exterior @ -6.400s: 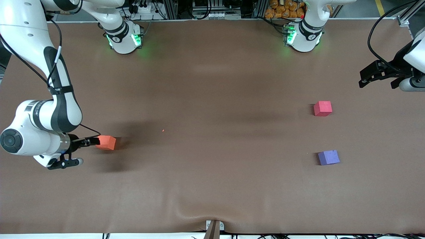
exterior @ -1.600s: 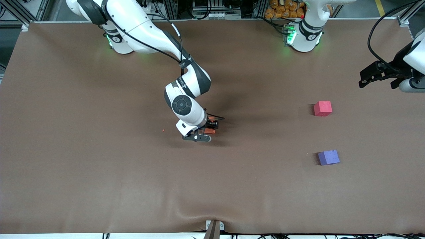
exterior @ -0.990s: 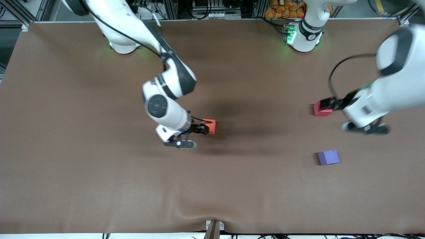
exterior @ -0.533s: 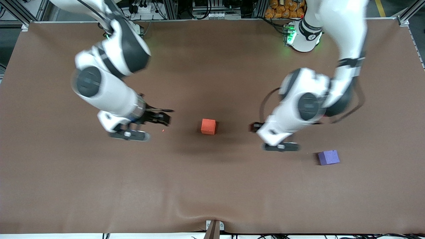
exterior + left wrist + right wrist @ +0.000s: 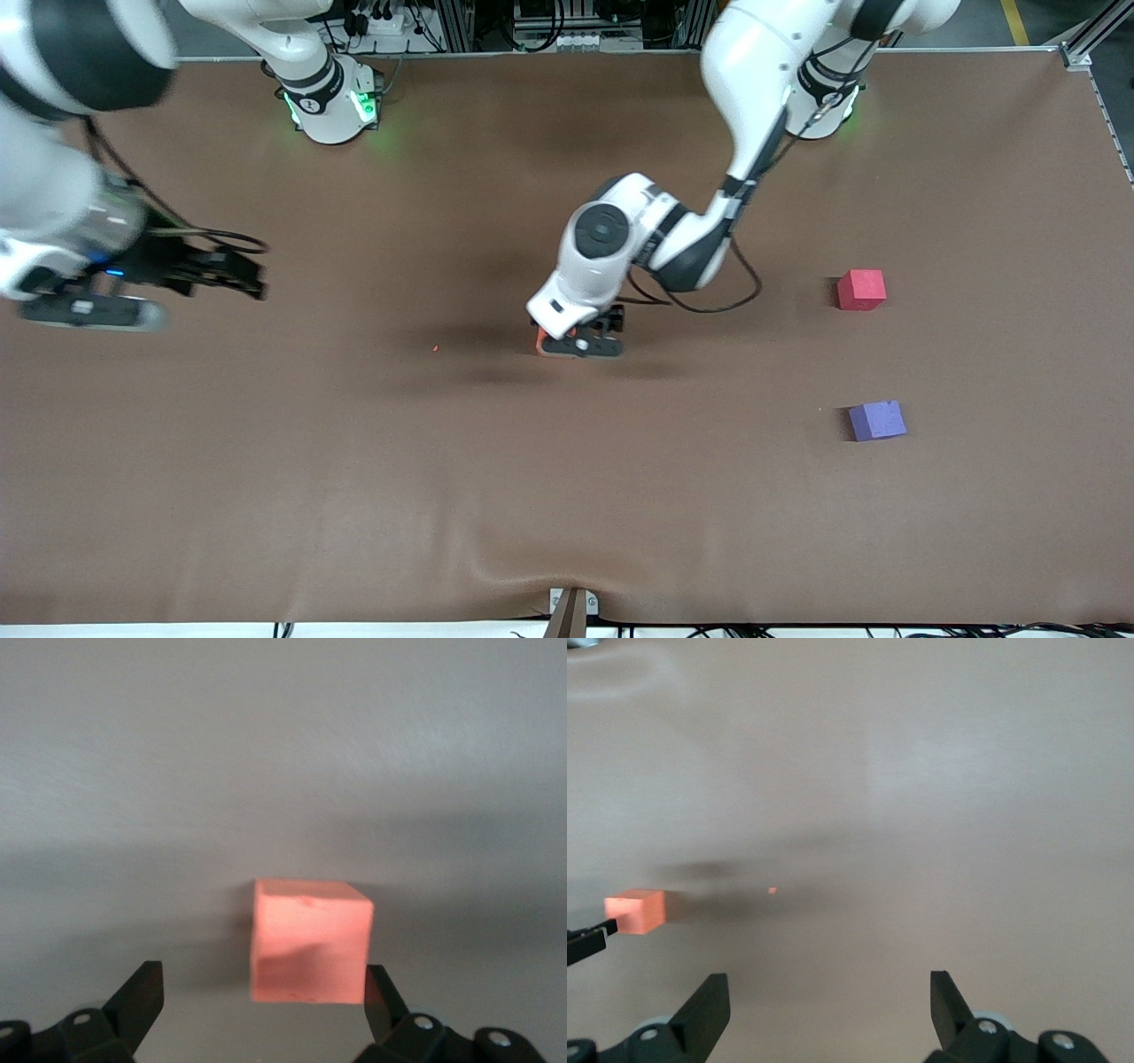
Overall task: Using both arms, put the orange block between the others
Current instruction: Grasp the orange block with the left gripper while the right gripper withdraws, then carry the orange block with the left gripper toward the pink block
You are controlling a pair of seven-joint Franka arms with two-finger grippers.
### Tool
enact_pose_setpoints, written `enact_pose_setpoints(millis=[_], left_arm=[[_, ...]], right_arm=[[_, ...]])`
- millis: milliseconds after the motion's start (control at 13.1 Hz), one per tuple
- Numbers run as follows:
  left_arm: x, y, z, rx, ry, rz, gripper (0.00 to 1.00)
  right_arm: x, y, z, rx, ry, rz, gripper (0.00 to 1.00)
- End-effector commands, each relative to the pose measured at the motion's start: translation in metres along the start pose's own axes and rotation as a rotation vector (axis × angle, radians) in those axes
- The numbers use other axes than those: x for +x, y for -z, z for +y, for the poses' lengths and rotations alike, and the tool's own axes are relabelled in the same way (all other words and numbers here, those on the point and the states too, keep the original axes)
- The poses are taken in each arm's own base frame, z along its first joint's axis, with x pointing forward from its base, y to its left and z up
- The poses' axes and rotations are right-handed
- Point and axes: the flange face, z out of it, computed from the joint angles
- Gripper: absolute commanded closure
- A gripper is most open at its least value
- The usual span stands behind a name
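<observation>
Fingers wide and empty on the left gripper [image 5: 580, 341], above the orange block [image 5: 310, 942] at frame centre, cube off toward the right-hand finger, while the right gripper [image 5: 235, 275] moves open on the left side.

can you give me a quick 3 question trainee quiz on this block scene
1. True or false: the left claw is shut on the orange block.
2. Which block lies nearer the front camera: A, the red block, or B, the purple block?
3. Fill in: the right claw hangs open at the ____ arm's end of the table.

Key: 1 false, its fingers stand open above the block; 2 B; 3 right.
</observation>
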Motion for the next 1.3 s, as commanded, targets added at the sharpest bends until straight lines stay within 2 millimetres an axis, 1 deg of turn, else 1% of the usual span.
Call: enact_pose_setpoints(millis=[0, 76, 152, 381, 457, 533, 610, 762, 838, 914, 1067, 1143, 1219], left_arm=[[-0.013, -0.022, 0.019, 0.046, -0.045, 0.032, 0.00], [-0.016, -0.033, 0.025, 0.043, -0.048, 0.053, 0.00], [-0.015, -0.044, 0.025, 0.041, -0.042, 0.068, 0.00], [-0.012, -0.045, 0.026, 0.029, -0.044, 0.094, 0.00], [-0.012, -0.052, 0.024, 0.033, -0.045, 0.094, 0.00], [-0.008, -0.058, 0.019, 0.041, -0.040, 0.104, 0.00], [-0.014, -0.067, 0.021, 0.050, -0.051, 0.100, 0.00], [-0.013, -0.067, 0.020, 0.051, -0.041, 0.102, 0.00], [-0.014, -0.066, 0.021, 0.045, 0.004, 0.102, 0.38], [-0.013, -0.062, 0.022, 0.036, 0.067, 0.105, 0.99], [-0.010, -0.057, 0.021, 0.029, 0.098, 0.109, 1.00], [-0.007, -0.049, 0.021, 0.023, 0.102, 0.116, 1.00], [0.000, -0.039, 0.016, 0.015, 0.118, 0.119, 1.00]], right_arm=[[-0.004, 0.009, 0.052, -0.015, 0.009, 0.004, 0.00], [-0.003, 0.012, 0.068, -0.018, 0.006, 0.011, 0.00], [-0.002, 0.013, 0.082, -0.018, -0.001, 0.012, 0.00], [-0.003, 0.020, 0.119, -0.025, 0.034, 0.022, 0.00], [-0.003, 0.022, 0.133, -0.028, 0.047, 0.026, 0.00], [-0.004, 0.024, 0.145, -0.030, 0.056, 0.028, 0.00], [-0.004, 0.025, 0.152, -0.040, 0.059, 0.032, 0.00], [-0.004, 0.026, 0.157, -0.116, 0.068, 0.027, 0.00], [-0.004, 0.025, 0.156, -0.127, 0.071, 0.025, 0.00], [-0.004, 0.025, 0.155, -0.122, 0.074, 0.022, 0.00], [-0.005, 0.025, 0.154, -0.119, 0.071, 0.019, 0.00], [-0.005, 0.024, 0.154, -0.116, 0.068, 0.018, 0.00], [-0.005, 0.023, 0.151, -0.102, 0.071, 0.015, 0.00]])
